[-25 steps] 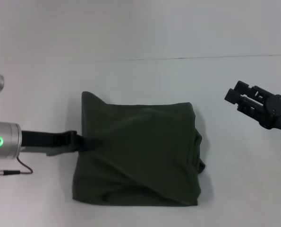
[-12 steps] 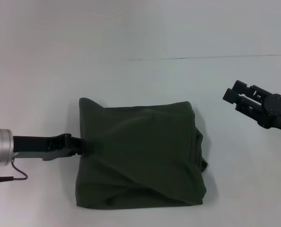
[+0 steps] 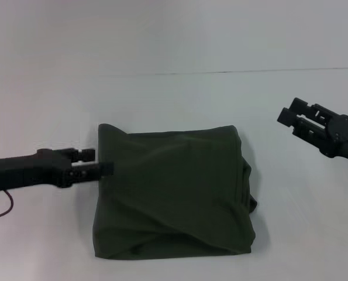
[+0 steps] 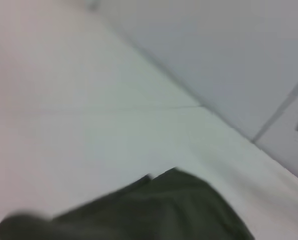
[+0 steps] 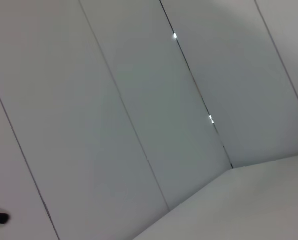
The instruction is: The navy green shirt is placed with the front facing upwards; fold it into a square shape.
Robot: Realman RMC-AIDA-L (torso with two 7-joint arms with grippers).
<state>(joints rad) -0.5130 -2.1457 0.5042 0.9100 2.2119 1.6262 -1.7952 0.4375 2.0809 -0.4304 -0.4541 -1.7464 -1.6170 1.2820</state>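
Head view, folded shirt (image 3: 174,193) laid on table (image 3: 179,99), left gripper (image 3: 100,162) at its edge, jaws parted, nothing grasped, right gripper (image 3: 288,117) held well apart, jaws also parted.

Dark olive-green cotton shirt (image 3: 174,193) — plain, no print showing on the folded face. Matte white table (image 3: 174,93) all round it. Both the black left gripper (image 3: 97,162) and black right gripper (image 3: 288,117) — unpatterned.

We saw a plain white table (image 3: 179,99) meeting a pale wall (image 3: 174,32) along a thin dark seam; the wall (image 5: 138,100) showed panel lines with small glints
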